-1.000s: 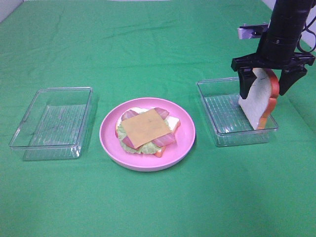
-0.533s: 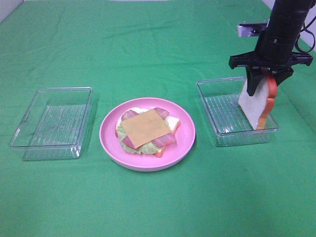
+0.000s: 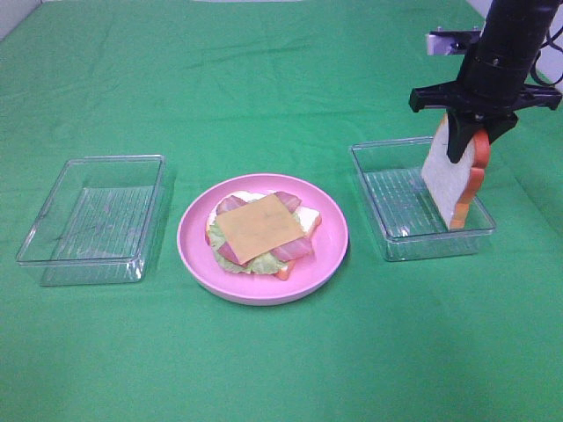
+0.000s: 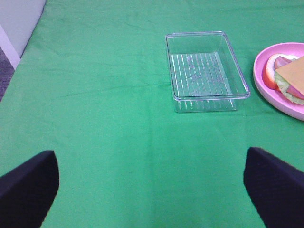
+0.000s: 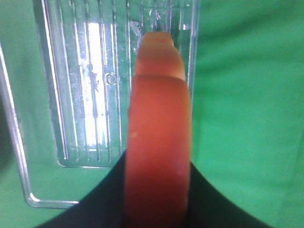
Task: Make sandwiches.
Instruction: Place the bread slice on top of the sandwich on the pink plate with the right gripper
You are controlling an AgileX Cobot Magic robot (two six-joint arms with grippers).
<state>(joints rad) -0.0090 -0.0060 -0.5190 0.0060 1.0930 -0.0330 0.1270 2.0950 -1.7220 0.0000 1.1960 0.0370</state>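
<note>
Exterior high view, right hand (image 3: 464,141): clamped on the upper edge of a bread slice (image 3: 450,180), black fingers closed on either side of it.
Exterior high view, bread slice: white face with orange-brown crust, hung upright and slightly tilted, its lower end inside or just above the right clear tray (image 3: 387,211); whether it touched the tray floor could not be told.
Exterior high view, pink plate (image 3: 198,246): sat on the green bench (image 3: 281,79) between the two trays, near the middle.
Exterior high view, open sandwich: a lower bread slice (image 3: 308,217), lettuce (image 3: 230,263) and bacon strips (image 3: 295,249) lay stacked on the plate with a yellow cheese slice (image 3: 259,227) on top.
Exterior high view, left clear tray (image 3: 53,255): lay just beside the plate's left side.
Left wrist view, left hand (image 4: 152,183): fingers stood wide apart, nothing between them, over bare green cloth.
Left wrist view, surroundings: clear tray (image 4: 206,95) lay just beside the pink plate (image 4: 266,90), which carried part of the stack.
Right wrist view, bread slice (image 5: 159,137): seen edge-on, orange crust filling the centre, pinched between the dark fingers (image 5: 95,204).
Right wrist view, tray (image 5: 61,142): ribbed clear floor lay below the slice.
</note>
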